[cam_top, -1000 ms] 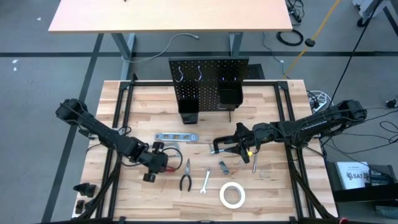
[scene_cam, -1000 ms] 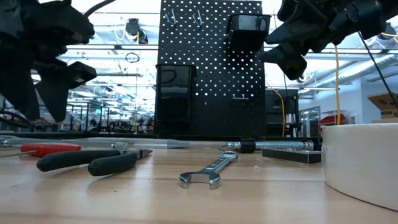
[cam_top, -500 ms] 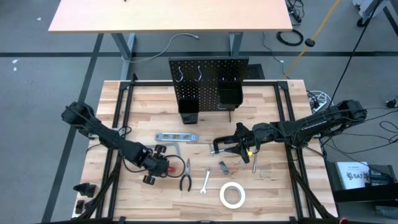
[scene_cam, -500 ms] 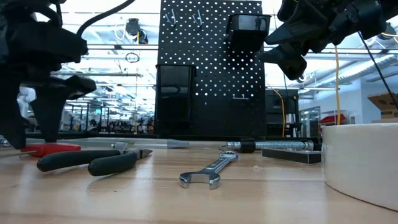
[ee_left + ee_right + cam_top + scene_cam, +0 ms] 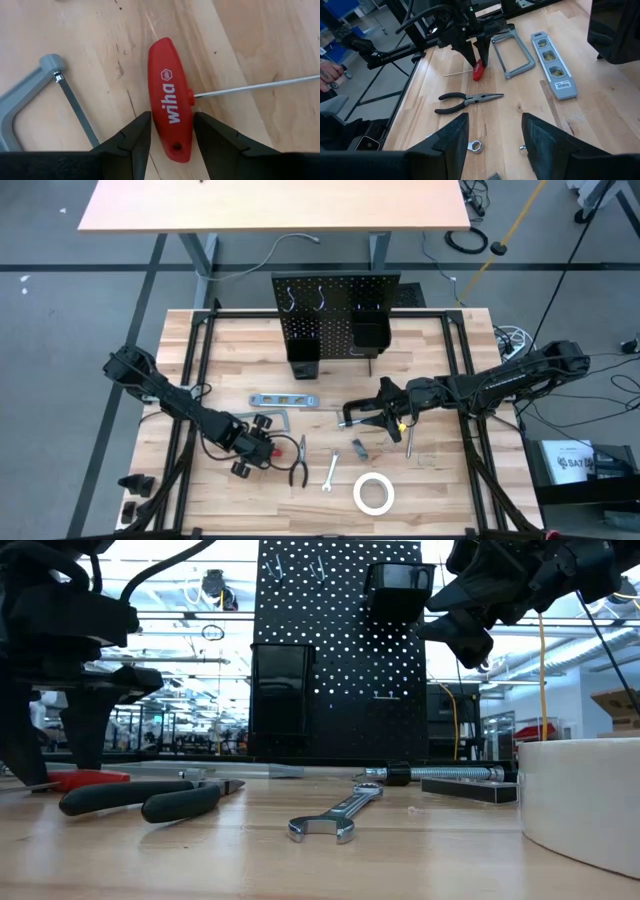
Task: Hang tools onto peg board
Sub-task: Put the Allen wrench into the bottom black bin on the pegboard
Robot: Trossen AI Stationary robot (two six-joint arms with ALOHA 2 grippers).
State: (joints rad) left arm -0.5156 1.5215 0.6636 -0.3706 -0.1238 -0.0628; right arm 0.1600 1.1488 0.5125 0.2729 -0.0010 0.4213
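Now, left end effector (image 5: 171, 131) straddling red-handled screwdriver (image 5: 169, 110), fingers apart

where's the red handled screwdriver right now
In the high view the red-handled screwdriver lies on the table's front left, between the hacksaw and pliers, with the open left gripper straddling its handle.

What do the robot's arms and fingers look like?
Both arms are black and jointed, with thin black cables looping along them. The left gripper and right gripper each end in two dark, wedge-shaped fingers. The right arm carries a small yellow-green spot near its wrist.
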